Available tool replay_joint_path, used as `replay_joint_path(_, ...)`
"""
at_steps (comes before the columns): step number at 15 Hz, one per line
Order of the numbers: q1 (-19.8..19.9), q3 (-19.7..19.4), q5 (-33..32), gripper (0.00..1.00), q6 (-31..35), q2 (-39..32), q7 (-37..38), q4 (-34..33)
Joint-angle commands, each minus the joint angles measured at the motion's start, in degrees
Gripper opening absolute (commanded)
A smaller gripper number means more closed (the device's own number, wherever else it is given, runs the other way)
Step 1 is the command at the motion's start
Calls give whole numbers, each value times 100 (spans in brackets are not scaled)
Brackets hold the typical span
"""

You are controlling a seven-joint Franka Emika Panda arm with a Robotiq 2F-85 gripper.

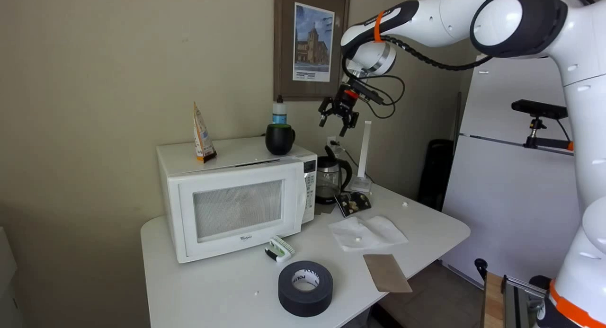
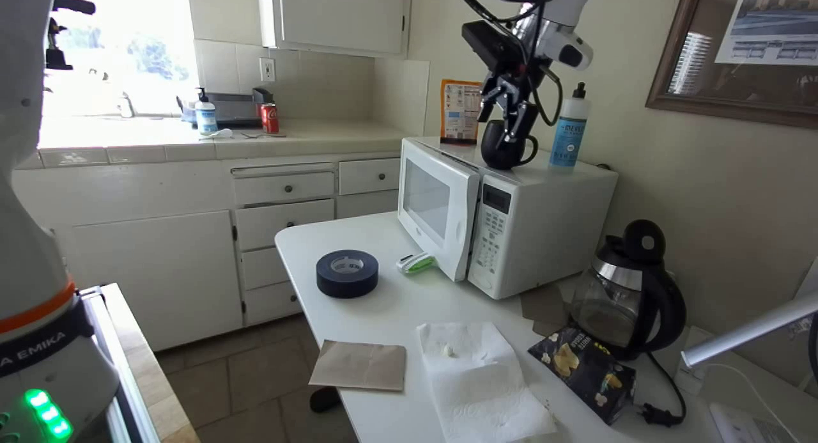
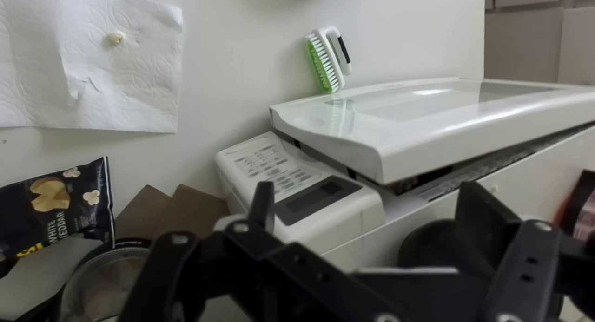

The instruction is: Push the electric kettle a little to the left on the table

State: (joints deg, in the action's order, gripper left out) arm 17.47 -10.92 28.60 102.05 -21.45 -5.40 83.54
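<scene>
We have the jaws spread wide, holding nothing, up beside the microwave [image 2: 556, 225]. Kettle [image 2: 621, 293] sits on the surface [image 2: 402, 305] just beside the microwave's control-panel side. We'd best close up, drop in opposite the microwave, push low, short, slow, sparing the snack bag [image 2: 585, 371].

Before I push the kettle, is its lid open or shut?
Open: both exterior views show the lid tipped up above the kettle.
</scene>
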Motion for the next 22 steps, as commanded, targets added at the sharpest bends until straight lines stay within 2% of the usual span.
replay_joint_path(1,784,61,523,100,-613,-1037,5,-1395)
replay_joint_path(4,1356,114,784,100,-691,-1596,138,-2066)
replay_joint_path(6,1610,133,915,100,-374,-1955,188,-2421)
replay_joint_path(7,1694,70,1018,100,-563,-2158,320,-2692)
replay_joint_path(8,1521,32,808,100,-402,-1635,52,-1979)
replay_joint_path(12,1682,40,922,100,-412,-2040,149,-2440)
replay_joint_path(18,1660,68,922,100,-420,-2054,218,-2522)
replay_joint_path(22,1592,149,999,100,156,-2479,213,-2904)
